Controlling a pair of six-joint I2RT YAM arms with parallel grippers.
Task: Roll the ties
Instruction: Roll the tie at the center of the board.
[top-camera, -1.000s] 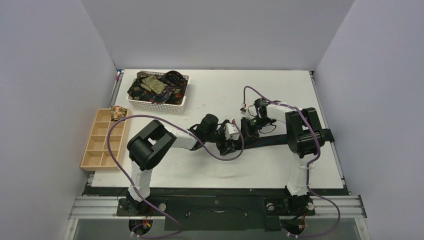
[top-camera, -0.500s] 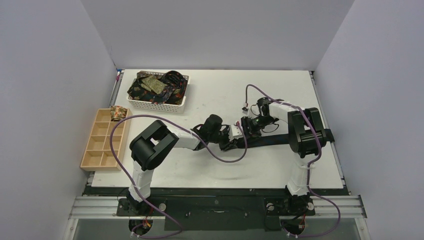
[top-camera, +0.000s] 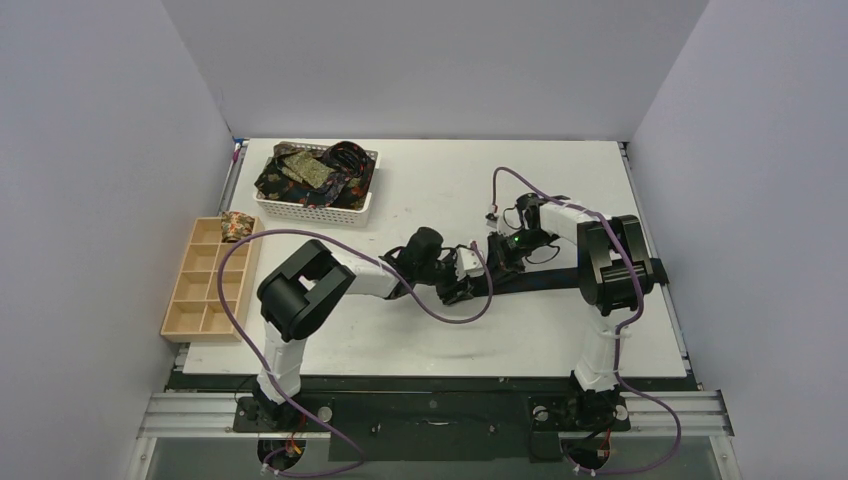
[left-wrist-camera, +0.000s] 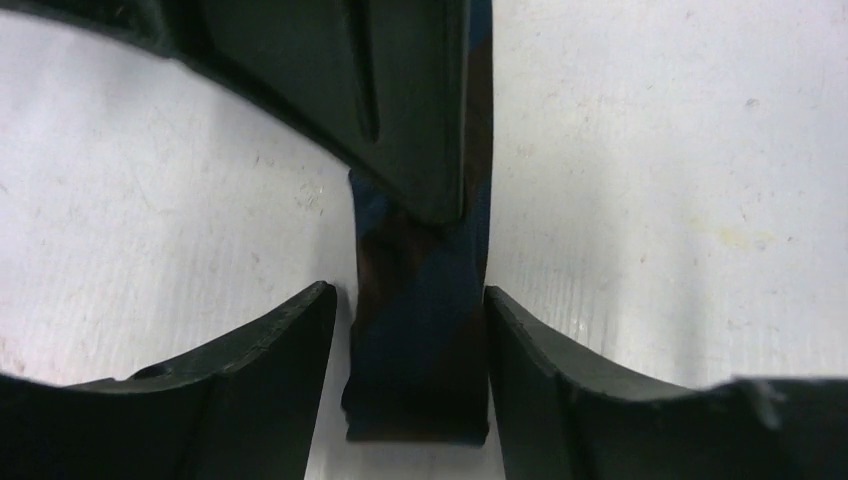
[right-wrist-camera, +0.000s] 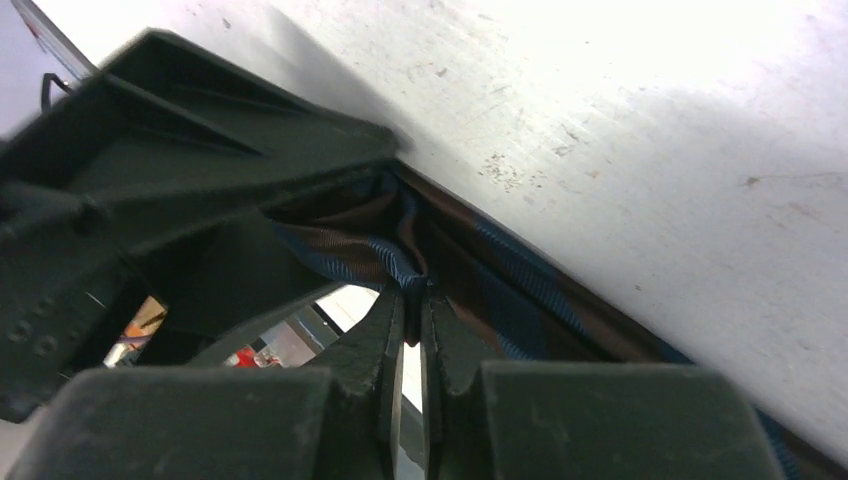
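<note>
A dark blue and brown striped tie (top-camera: 540, 281) lies flat on the white table between the two arms. In the left wrist view its squared end (left-wrist-camera: 420, 380) rests on the table between my left gripper's (left-wrist-camera: 408, 296) fingers. The right finger (left-wrist-camera: 560, 390) touches its edge and the left finger (left-wrist-camera: 250, 380) stands a thin gap away. From above, the left gripper (top-camera: 461, 279) is low at the tie's left end. My right gripper (top-camera: 497, 253) is just beyond it. Up close, the right gripper (right-wrist-camera: 412, 290) is shut on a raised fold of the tie (right-wrist-camera: 520, 300).
A white lattice basket (top-camera: 330, 212) piled with patterned ties stands at the back left. A pale wooden compartment tray (top-camera: 200, 290) sits at the left edge with one rolled tie (top-camera: 236, 225) in a far compartment. Purple cables loop off both arms.
The left gripper's jaws narrowed from wide to half open around the tie's end. The right gripper opened briefly and shut again on the fold. Both grippers hardly moved.
</note>
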